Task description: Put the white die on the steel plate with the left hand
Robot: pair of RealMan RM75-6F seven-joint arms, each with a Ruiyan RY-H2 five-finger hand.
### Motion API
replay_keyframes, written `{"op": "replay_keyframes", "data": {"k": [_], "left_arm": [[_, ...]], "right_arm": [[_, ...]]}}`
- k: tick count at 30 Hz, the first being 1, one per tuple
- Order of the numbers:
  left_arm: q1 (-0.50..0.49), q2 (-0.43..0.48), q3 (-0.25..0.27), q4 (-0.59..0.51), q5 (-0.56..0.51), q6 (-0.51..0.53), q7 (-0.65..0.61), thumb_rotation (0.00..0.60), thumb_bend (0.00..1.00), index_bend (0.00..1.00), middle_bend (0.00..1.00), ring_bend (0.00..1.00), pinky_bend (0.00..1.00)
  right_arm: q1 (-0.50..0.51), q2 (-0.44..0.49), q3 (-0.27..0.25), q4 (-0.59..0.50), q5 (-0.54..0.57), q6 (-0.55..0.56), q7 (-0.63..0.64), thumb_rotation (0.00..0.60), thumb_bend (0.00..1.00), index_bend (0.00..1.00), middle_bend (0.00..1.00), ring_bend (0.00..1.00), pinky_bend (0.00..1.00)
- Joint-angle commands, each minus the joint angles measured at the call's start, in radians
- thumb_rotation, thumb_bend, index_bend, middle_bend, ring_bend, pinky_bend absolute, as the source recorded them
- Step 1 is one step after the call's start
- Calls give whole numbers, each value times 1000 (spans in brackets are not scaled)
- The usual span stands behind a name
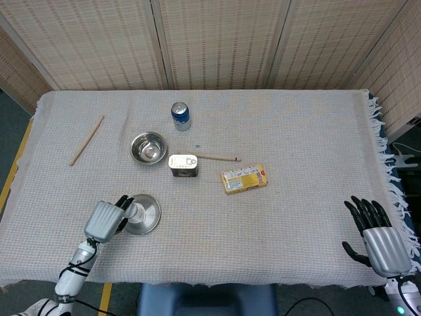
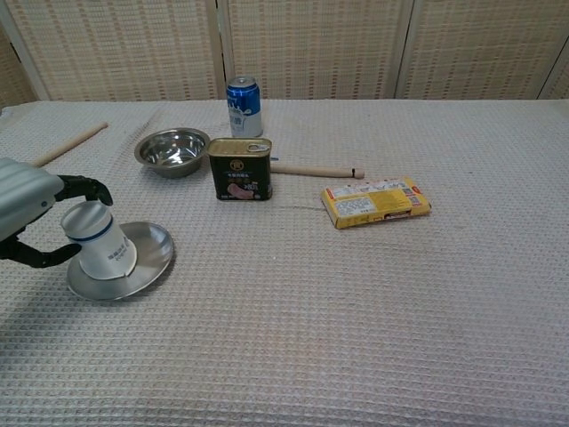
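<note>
My left hand grips a white paper cup with a blue band. The cup stands mouth-down on the steel plate at the near left of the table. The white die does not show in either view; the cup covers the spot on the plate where it lay. From above, the left hand sits just left of the plate, with the cup between them. My right hand hangs above the near right table edge, fingers spread, holding nothing.
Behind the plate are a steel bowl, a dark tin can, a blue drink can and a thin wooden stick. A yellow packet lies mid-table. A second wooden stick lies far left.
</note>
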Motion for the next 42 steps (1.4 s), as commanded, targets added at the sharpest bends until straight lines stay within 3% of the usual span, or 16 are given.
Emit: {"op": "replay_keyframes", "data": {"k": [1, 7, 14, 28, 42], "left_arm": [[-6, -16, -15, 25, -13, 3, 8, 600, 471, 479, 600, 887, 1000], [-9, -19, -7, 20, -5, 2, -17, 600, 472, 483, 604, 888, 1000], [-17, 33, 32, -79, 10, -46, -108, 600, 476, 485, 606, 887, 1000], [-7, -12, -25, -8, -61, -4, 88, 600, 483, 506, 633, 889, 1000], [-14, 89, 32, -180, -28, -66, -44, 600, 483, 510, 641, 892, 1000]], "right_arm": [[1, -1, 0, 0, 1, -3, -2, 560, 173, 0, 0, 0, 0], [3, -3, 1, 1, 5, -8, -4, 560, 172, 0, 0, 0, 0], [2, -3, 0, 0, 6, -7, -6, 560, 173, 0, 0, 0, 0], [0, -1, 0, -2, 4, -2, -6, 559, 173, 0, 0, 0, 0], [3, -4, 2, 0, 12, -10, -10, 561, 173, 0, 0, 0, 0]]}}
